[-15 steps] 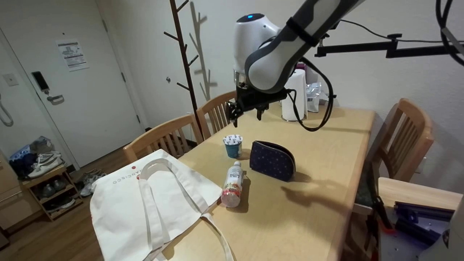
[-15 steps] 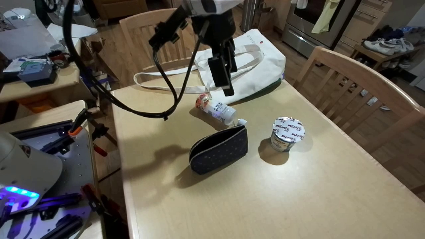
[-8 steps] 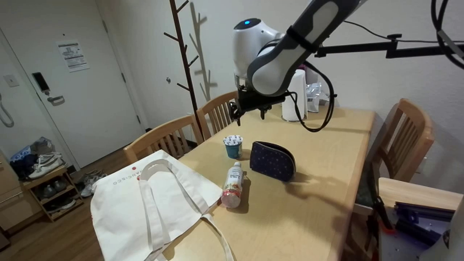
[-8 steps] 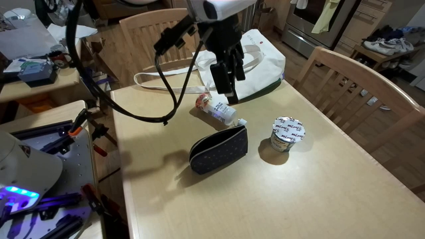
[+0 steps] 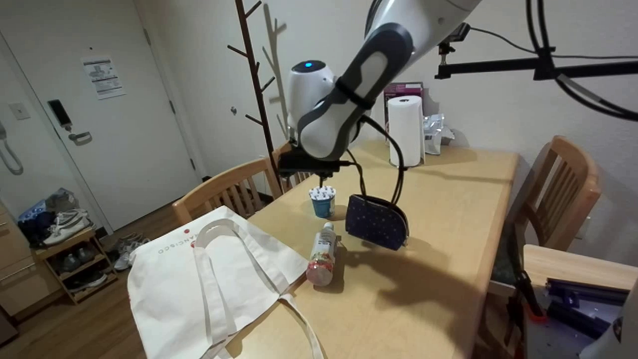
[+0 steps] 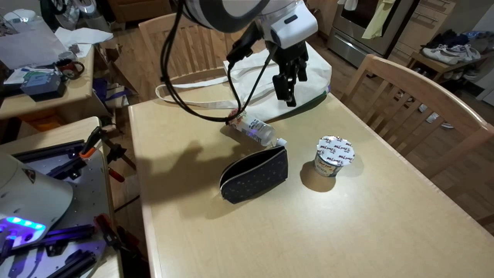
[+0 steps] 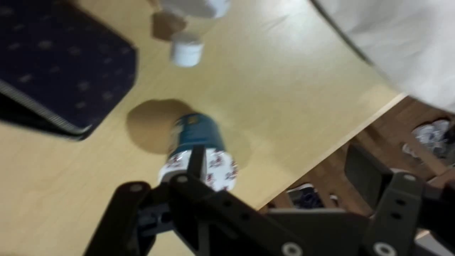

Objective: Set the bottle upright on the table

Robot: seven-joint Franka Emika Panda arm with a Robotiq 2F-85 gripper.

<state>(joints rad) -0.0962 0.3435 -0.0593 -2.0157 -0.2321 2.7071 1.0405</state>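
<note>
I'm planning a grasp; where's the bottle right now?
In an exterior view, the bottle lies on the table, right of the white bag and left of the dark pouch.

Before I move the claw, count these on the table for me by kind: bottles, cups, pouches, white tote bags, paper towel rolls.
Bottle: 1, lying on its side
Cup: 1
Pouch: 1
White tote bag: 1
Paper towel roll: 1
Total: 5
</note>
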